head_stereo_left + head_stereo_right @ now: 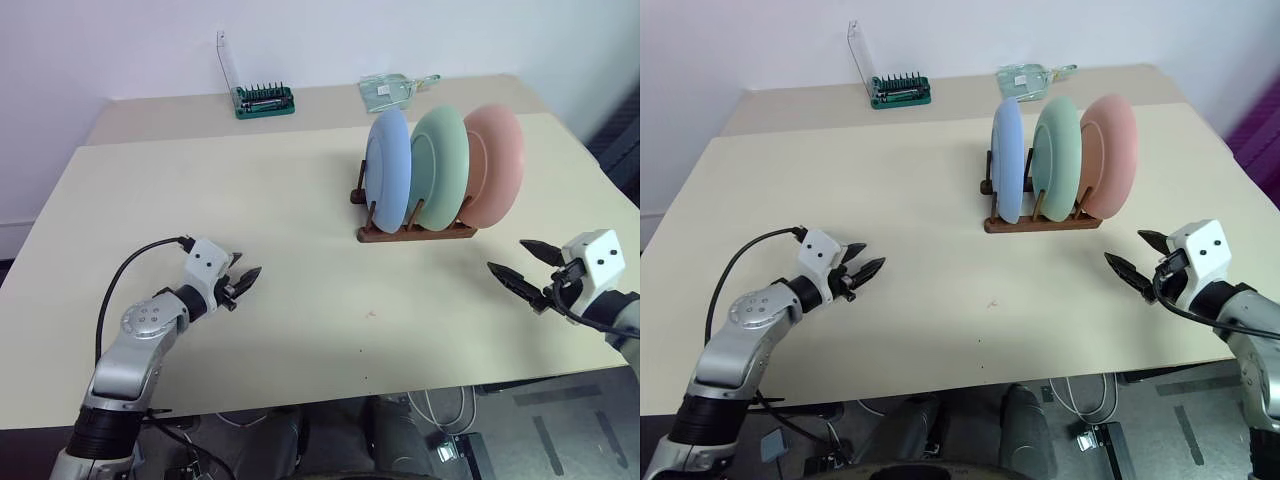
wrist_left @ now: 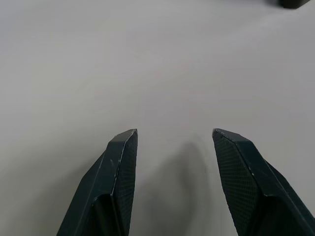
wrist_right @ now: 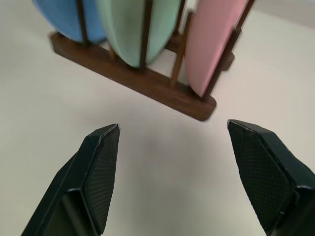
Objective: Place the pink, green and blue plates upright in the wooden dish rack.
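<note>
The wooden dish rack (image 1: 415, 233) stands on the cream table (image 1: 250, 200), right of centre. Three plates stand upright between its pegs: the blue plate (image 1: 388, 168) on the left, the green plate (image 1: 440, 167) in the middle, the pink plate (image 1: 496, 165) on the right. My right gripper (image 1: 524, 264) hovers open and empty near the table's front right, a short way in front of the rack's pink end. My left gripper (image 1: 240, 280) is open and empty low over the table at the front left, far from the rack.
A green tray of screwdriver bits (image 1: 264, 101) and a clear glass object (image 1: 392, 90) sit on the back table by the wall. The table's front edge runs close below both grippers, and its right edge lies just beyond the right gripper.
</note>
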Robot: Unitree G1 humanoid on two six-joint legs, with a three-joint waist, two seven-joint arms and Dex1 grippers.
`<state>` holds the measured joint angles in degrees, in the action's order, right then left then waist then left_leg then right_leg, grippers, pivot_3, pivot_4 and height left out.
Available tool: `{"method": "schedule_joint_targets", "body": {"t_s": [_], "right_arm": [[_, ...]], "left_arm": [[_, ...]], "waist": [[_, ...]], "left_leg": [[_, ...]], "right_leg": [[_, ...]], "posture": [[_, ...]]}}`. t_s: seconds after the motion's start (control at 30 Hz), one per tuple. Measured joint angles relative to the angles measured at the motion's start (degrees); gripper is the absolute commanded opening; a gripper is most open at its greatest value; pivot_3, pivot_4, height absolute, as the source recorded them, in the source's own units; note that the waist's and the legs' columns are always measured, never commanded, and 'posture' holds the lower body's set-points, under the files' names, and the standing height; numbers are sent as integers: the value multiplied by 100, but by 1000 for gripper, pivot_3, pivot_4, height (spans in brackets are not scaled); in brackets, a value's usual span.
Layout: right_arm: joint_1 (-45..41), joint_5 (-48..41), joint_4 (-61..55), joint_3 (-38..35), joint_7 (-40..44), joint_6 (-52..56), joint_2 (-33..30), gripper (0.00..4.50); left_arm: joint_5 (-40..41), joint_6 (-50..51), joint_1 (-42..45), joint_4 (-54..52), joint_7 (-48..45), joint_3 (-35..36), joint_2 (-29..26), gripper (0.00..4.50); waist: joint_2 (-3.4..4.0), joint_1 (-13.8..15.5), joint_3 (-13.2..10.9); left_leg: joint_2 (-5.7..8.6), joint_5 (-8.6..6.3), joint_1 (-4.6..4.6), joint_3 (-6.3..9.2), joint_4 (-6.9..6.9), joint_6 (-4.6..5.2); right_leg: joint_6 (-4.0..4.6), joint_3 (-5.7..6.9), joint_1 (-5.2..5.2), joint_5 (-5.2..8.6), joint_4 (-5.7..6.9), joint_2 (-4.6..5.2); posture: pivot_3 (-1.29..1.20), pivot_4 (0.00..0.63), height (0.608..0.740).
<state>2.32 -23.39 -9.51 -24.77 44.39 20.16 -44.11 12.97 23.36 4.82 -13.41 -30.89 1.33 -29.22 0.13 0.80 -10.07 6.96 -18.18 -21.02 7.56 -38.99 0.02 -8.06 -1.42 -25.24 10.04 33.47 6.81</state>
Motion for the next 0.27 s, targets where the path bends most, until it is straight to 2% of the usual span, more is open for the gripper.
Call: {"method": "schedule_joint_targets", "body": {"t_s": [0.27], "right_arm": [[-706,321,1019,469,243,-438,-39,3548]], "left_arm": [[-155,10,-459,-428,309,11,47,2467]], "waist": [[1,-9,0]], "left_leg": [[0,1,0,1,1,-2]], "right_leg": [[0,0,-1,0,0,-1]], "posture": [[0,150,740]]}}
